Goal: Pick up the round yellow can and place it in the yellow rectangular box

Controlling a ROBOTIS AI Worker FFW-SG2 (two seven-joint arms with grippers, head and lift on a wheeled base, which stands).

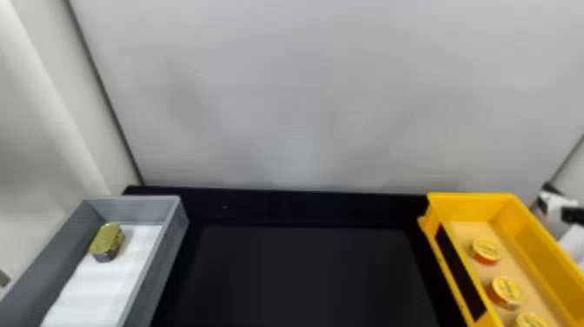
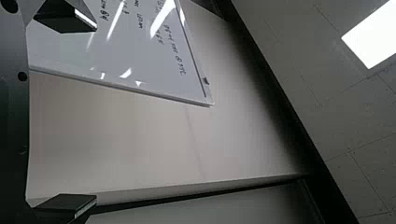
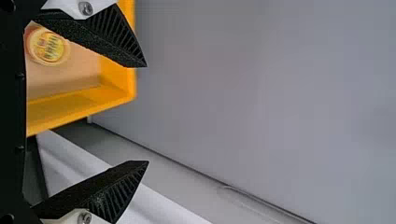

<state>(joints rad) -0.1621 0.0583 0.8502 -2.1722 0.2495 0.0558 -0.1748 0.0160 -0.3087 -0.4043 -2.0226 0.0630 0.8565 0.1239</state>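
Note:
Part of my right gripper (image 1: pixel 555 206) shows at the head view's right edge, just outside the yellow box (image 1: pixel 539 243). In the right wrist view my right gripper (image 3: pixel 147 114) is open with nothing between its fingers; a round yellow can (image 3: pixel 48 46) lies in the yellow box (image 3: pixel 70 105) behind one finger. Several round yellow cans stand in a row inside that box, the farthest one (image 1: pixel 485 250) and a middle one (image 1: pixel 506 291) among them. My left gripper (image 2: pixel 95 114) is parked, open and holding nothing, facing a whiteboard and the ceiling.
A grey box (image 1: pixel 169 243) with a white lining stands at the left, holding a gold-topped angular can (image 1: pixel 107 241). Between the boxes lies a black work surface (image 1: pixel 304 269). A pale wall (image 1: pixel 287 95) rises behind.

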